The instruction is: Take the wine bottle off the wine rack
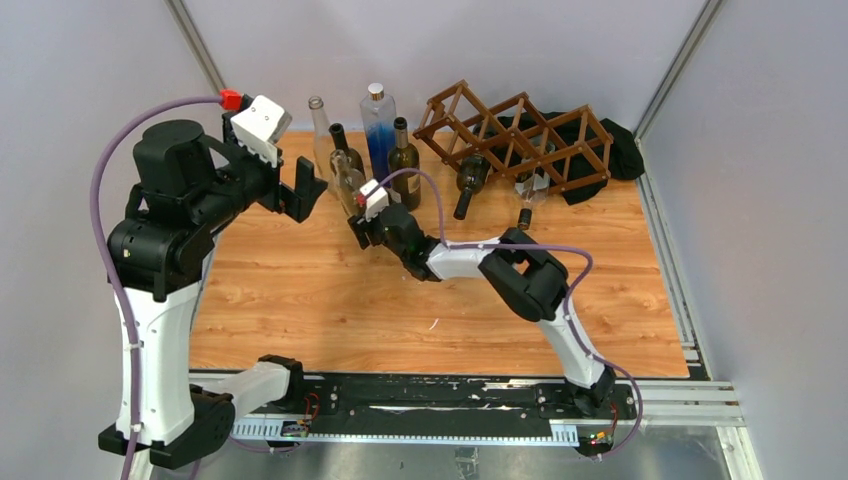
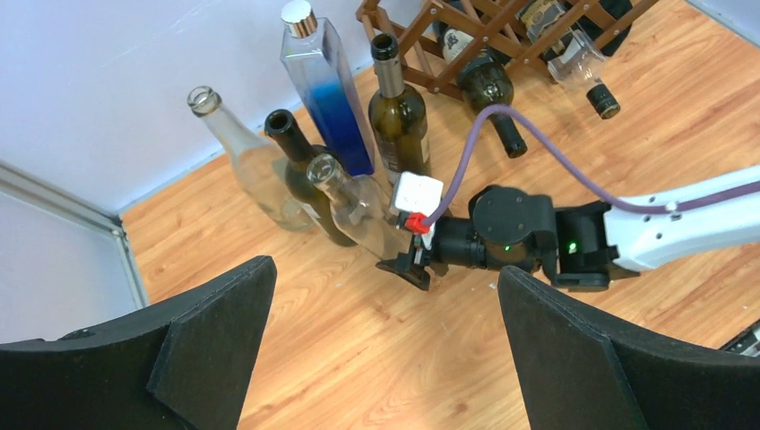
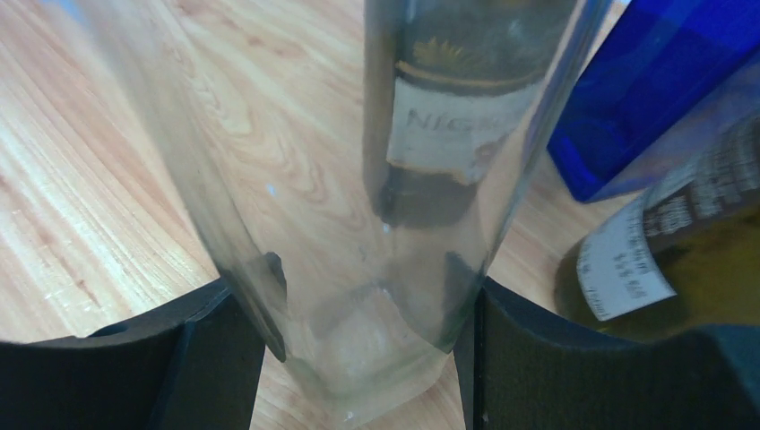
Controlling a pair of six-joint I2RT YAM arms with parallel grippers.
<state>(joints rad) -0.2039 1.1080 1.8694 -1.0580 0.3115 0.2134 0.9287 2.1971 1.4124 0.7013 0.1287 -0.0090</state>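
Your right tool (image 3: 363, 313) is clamped on the clear glass bottle's (image 3: 269, 134) base, while your left tool (image 2: 385, 278) stands wide apart.

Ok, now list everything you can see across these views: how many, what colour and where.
wine rack: one, dark brown wood, far right of the table
dark bottle in rack: one, dark green, lower cell, neck toward the arms
capped clear bottle: one, clear with black cap, rack cell to its right
tall clear bottle: one, clear, standing leftmost of the group
standing dark bottle: one, dark, beside it
blue bottle: one, square, blue lower half, silver cap
olive bottle: one, olive green, labelled, standing left of the rack
held clear bottle: one, clear, between the right fingers
black cloth: one, behind the rack
table: one, light wood
left fingers: two, black, wide apart, empty
right fingers: two, black, closed on the held clear bottle
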